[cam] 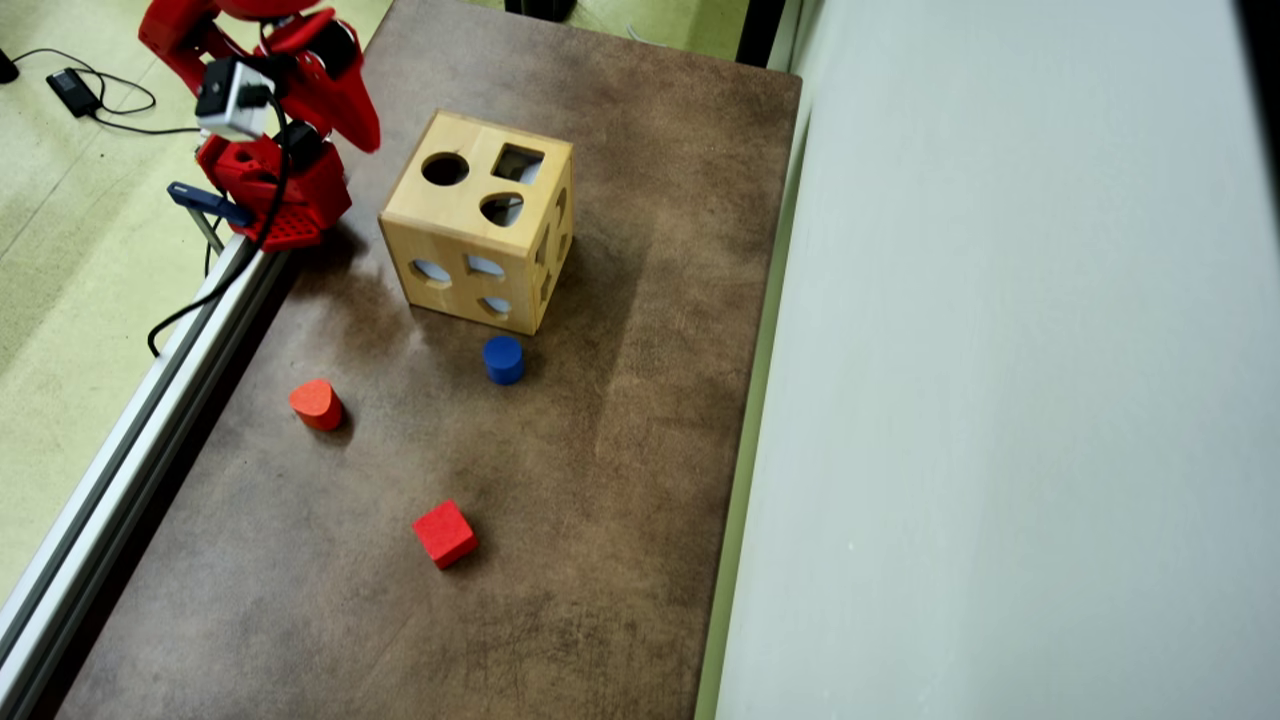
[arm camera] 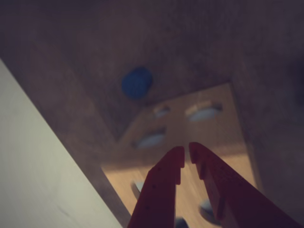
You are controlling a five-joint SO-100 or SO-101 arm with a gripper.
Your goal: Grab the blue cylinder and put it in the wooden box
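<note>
- One brown table (cam: 600, 500).
- One wooden box (cam: 478, 225), three holes on top.
- One red claw (arm camera: 186, 151), fingers nearly together, empty, above the box.
- Three blocks: one blue cylinder (cam: 503, 359) just beside the box, one orange-red rounded block (cam: 316, 404), one red cube (cam: 444, 533).

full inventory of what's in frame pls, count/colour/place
wooden box: 1, light wood with shaped holes, upper middle of the table in the overhead view
blue cylinder: 1, dark blue, upright on the table just below the box, apart from it
rounded block: 1, orange-red, left of the cylinder
cube: 1, red, lower middle of the table
table: 1, mottled brown
metal rail: 1, silver, along the table's left edge
arm: 1, red, top left
gripper: 1, red, nearly shut, empty, above the box in the wrist view
</note>
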